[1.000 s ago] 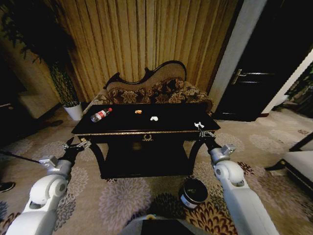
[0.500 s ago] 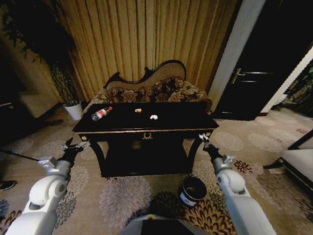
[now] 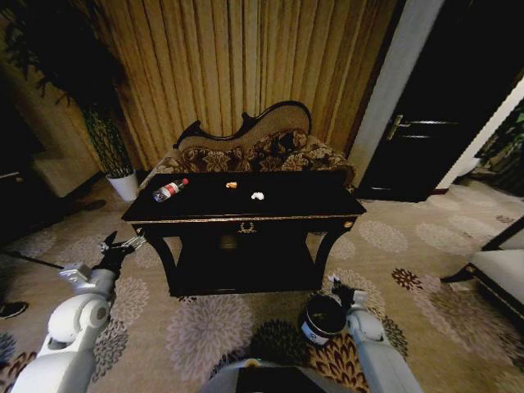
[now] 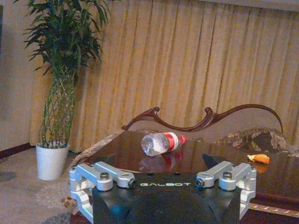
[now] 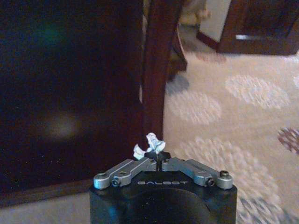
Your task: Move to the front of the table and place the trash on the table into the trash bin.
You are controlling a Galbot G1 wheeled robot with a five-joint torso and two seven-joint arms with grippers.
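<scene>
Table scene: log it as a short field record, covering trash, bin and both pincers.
table: black table in front of a sofa
bottle: lying on its side at the table's left end
orange scrap: on the tabletop near the middle
white scrap on table: just right of the orange one
bin: on the carpet, right of table front
left pincer: open, low by the table's left corner
right pincer: shut on a white scrap, beside the bin
</scene>
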